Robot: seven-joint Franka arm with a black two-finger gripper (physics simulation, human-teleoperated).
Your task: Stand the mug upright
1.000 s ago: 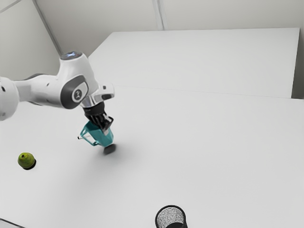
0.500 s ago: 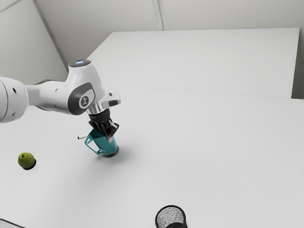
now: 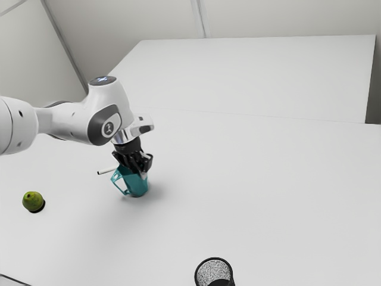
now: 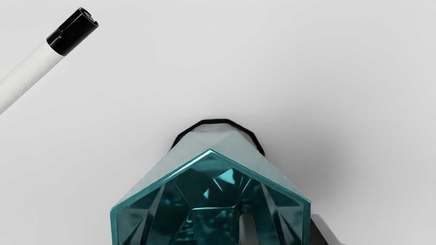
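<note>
The teal faceted mug (image 3: 137, 186) stands close to upright at the table surface, its handle toward the exterior view's left. My gripper (image 3: 139, 167) reaches down into its mouth from above, shut on the mug's wall. In the wrist view the mug (image 4: 211, 139) opens toward the camera, its base rimmed by a dark outline. One finger of the gripper (image 4: 284, 231) is inside the mug and the other is outside, with the wall between them. The lower ends of the fingers are partly hidden by the mug.
A white marker with a black cap (image 4: 72, 31) lies beside the mug; in the exterior view the marker (image 3: 107, 171) is just left of it. A green pear-like fruit (image 3: 33, 201) sits farther left on the table (image 3: 256, 179). A dark-rimmed round container (image 3: 213, 272) stands at the near edge.
My hand has moved down and toward the exterior view's right with the mug, which has gone from raised and tilted to nearly upright at the table. The latest shift is small.
</note>
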